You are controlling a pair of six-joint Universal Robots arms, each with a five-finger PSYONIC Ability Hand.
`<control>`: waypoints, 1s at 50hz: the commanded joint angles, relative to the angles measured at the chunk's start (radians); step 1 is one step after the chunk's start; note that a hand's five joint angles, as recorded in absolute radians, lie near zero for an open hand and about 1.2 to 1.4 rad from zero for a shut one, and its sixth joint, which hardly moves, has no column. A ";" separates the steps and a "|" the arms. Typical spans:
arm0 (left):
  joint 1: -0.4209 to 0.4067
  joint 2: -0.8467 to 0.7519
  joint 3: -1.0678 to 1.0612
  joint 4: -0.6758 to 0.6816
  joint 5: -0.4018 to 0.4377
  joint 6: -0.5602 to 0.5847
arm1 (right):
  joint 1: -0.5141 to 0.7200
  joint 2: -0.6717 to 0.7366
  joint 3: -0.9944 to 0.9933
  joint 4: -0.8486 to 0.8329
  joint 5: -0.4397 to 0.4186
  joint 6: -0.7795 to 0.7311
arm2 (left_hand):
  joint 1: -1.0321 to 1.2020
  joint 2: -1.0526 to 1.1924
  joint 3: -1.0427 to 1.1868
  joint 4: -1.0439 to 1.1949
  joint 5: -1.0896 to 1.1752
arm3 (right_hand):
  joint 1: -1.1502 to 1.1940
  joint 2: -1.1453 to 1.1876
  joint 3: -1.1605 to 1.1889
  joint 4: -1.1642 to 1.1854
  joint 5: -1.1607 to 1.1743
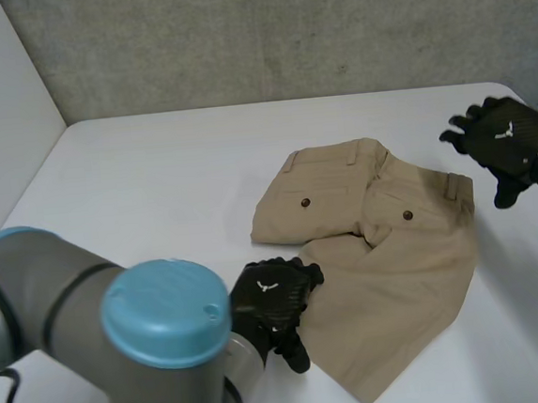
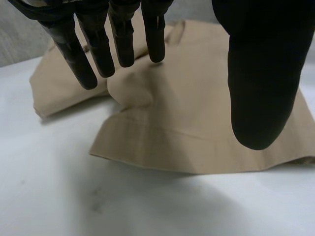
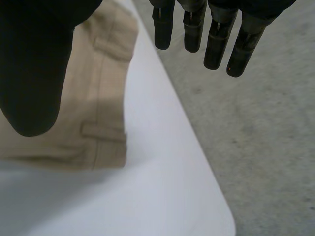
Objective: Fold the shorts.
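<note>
The khaki shorts (image 1: 386, 248) lie back side up at the middle right of the white table (image 1: 136, 185). They are soft woven cotton, rumpled at the crotch, with buttoned pockets. The long axis runs from the far waistband to the near leg hem (image 2: 162, 160). The left hand (image 1: 273, 300) is nearer, just beside that hem, fingers straight and thumb spread, empty. The right hand (image 1: 504, 143) hovers beyond the waistband end, over the table's edge, splayed wide and holding nothing.

One pair of tan shorts (image 1: 388, 266) here, one white table (image 1: 154, 183), two black hands: left hand (image 1: 270, 300), right hand (image 1: 504, 138).
</note>
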 commanded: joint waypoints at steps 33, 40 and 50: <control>-0.020 -0.267 0.253 0.159 -0.147 0.064 | -0.019 0.487 -0.282 -0.172 -0.105 -0.077 | 1.051 1.042 1.044 1.042 1.037 | 1.190 1.130 1.129 1.130 1.121; 0.079 -0.251 0.259 0.228 -0.147 0.149 | -0.009 0.359 -0.225 -0.154 -0.101 0.074 | 1.051 1.042 1.044 1.042 1.037 | 1.190 1.130 1.129 1.130 1.121; 0.314 -0.118 0.282 0.341 -0.141 0.228 | 0.067 0.087 -0.065 0.021 -0.107 0.283 | 1.051 1.042 1.044 1.042 1.037 | 1.190 1.130 1.129 1.130 1.121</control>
